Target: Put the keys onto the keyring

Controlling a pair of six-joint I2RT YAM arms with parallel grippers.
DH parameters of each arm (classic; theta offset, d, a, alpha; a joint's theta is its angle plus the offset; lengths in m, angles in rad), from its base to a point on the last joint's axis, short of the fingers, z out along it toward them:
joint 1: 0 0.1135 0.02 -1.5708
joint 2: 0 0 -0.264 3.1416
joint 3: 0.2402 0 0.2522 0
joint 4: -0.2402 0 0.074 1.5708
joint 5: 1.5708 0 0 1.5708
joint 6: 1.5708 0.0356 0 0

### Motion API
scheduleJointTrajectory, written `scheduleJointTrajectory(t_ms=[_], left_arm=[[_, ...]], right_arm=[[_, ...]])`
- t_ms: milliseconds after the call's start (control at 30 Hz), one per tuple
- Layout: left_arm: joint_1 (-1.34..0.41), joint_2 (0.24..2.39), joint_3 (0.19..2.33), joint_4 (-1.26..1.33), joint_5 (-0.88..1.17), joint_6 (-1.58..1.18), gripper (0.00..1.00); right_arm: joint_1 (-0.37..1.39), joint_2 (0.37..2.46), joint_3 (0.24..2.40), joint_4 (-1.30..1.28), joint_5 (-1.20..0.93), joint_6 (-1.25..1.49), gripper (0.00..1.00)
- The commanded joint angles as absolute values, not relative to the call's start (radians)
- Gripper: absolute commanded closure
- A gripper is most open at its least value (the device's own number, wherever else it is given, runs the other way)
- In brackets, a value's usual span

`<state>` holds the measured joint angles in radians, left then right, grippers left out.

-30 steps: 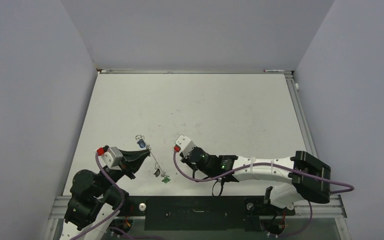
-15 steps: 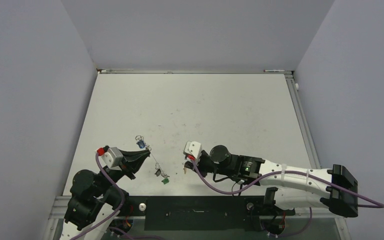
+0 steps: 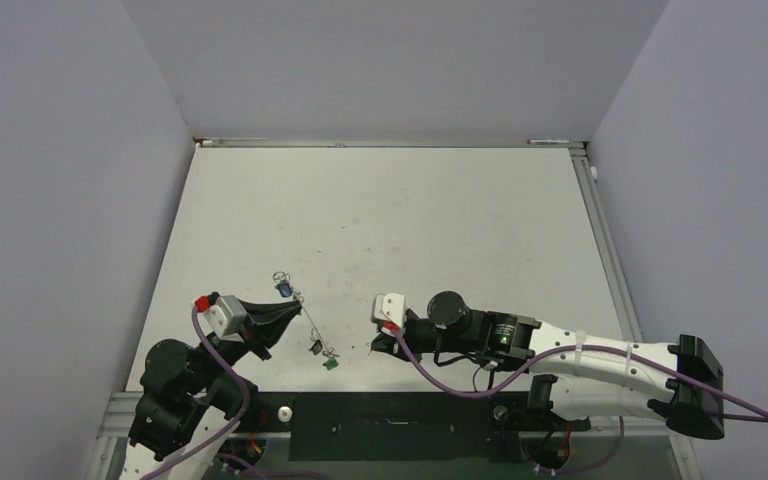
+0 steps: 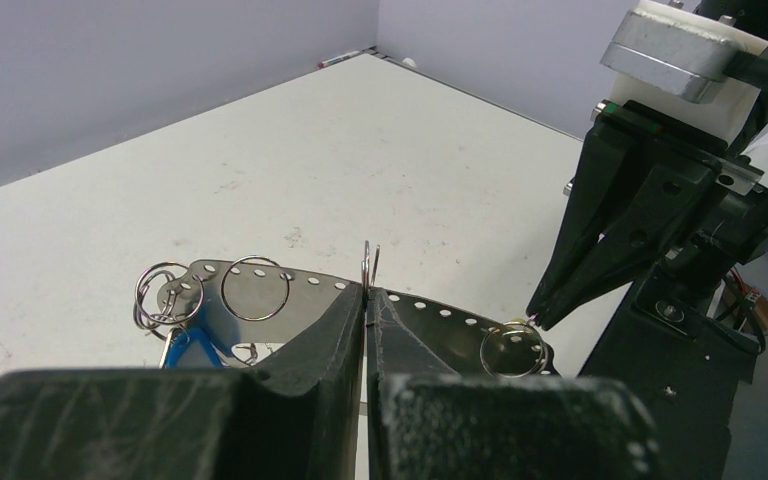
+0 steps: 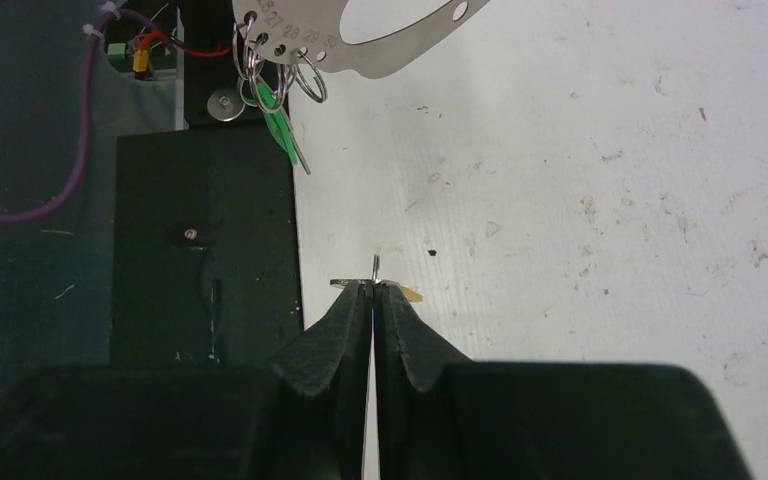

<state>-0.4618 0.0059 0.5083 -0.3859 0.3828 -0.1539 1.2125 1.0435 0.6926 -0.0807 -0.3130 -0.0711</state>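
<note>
left gripper (image 4: pixel 365 296) clamps keyring (image 4: pixel 440 312); blue key (image 4: pixel 188 345), green key (image 5: pixel 280 125) already hang there. right gripper (image 5: pixel 373 288) pinches, seemingly, yellow key (image 5: pixel 412 294), not yet threaded.

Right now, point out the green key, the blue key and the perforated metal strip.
green key (image 5: pixel 278 125): right wrist view, on its green plastic body.
blue key (image 4: pixel 185 345): left wrist view, on its blue head.
perforated metal strip (image 4: pixel 445 322): left wrist view, on the flat band.

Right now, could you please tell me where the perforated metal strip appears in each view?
Top external: perforated metal strip lower left, in left fingers.
Left wrist: centre, across the fingers.
Right wrist: top edge.
Shared landmark: green key at its end, top and right-wrist views.
</note>
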Motion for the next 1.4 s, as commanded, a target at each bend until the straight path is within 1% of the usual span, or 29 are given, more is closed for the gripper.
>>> scheduleJointTrajectory(t_ms=[0, 400, 633, 733, 867, 1100, 1367], left_arm=[[-0.456, -0.010, 0.538, -0.318, 0.413, -0.156, 1.00], [-0.451, -0.003, 0.532, -0.302, 0.446, -0.156, 1.00], [-0.448, -0.003, 0.531, -0.299, 0.456, -0.158, 1.00], [-0.446, -0.003, 0.532, -0.299, 0.459, -0.160, 1.00], [-0.445, -0.003, 0.532, -0.299, 0.457, -0.160, 1.00], [-0.444, -0.005, 0.531, -0.301, 0.456, -0.159, 1.00], [-0.444, -0.006, 0.531, -0.302, 0.456, -0.158, 1.00]], right_arm=[[1.219, 1.008, 0.740, -0.069, -0.317, -0.083, 0.95], [1.217, 1.087, 0.925, -0.145, -0.241, -0.190, 0.95], [1.228, 1.225, 1.118, -0.228, -0.200, -0.291, 0.95], [1.259, 1.287, 1.170, -0.237, -0.120, -0.347, 0.95], [1.325, 1.345, 1.195, -0.208, 0.047, -0.425, 0.95], [1.399, 1.363, 1.199, -0.148, 0.149, -0.497, 0.95], [1.489, 1.372, 1.205, -0.101, 0.324, -0.558, 0.95]])
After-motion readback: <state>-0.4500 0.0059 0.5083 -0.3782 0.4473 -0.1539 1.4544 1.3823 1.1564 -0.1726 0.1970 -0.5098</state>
